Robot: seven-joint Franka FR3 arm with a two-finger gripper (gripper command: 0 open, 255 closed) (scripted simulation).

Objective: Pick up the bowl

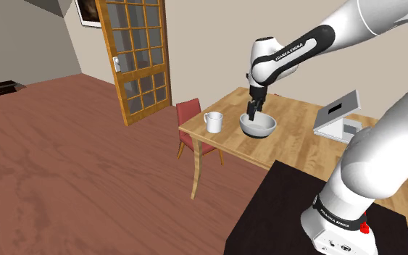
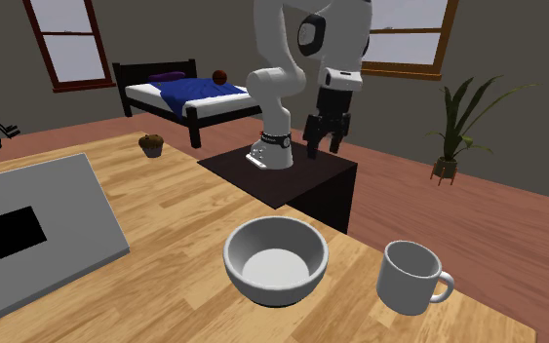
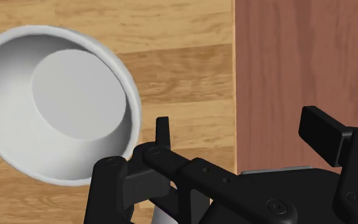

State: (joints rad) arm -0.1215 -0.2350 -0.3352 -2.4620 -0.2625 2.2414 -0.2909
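A pale grey bowl (image 1: 259, 126) stands upright and empty on the wooden table (image 1: 296, 119), close to the table's edge. It is in the foreground of the second exterior view (image 2: 275, 259). My black gripper (image 1: 252, 111) hangs off to one side of it, over the table's edge, not touching. In the second exterior view the gripper (image 2: 323, 136) is well above the table. In the wrist view the fingers (image 3: 163, 134) stand apart, the gripper (image 3: 243, 132) is open over the table's edge, and the bowl (image 3: 56, 102) lies off to one side of it.
A white mug (image 1: 213, 122) stands beside the bowl (image 2: 413, 278). A white open laptop (image 1: 338, 116) sits further along the table, and a muffin (image 2: 151, 145) near its far edge. A red chair (image 1: 193, 119) stands at the table. The dark stand (image 1: 304, 210) adjoins it.
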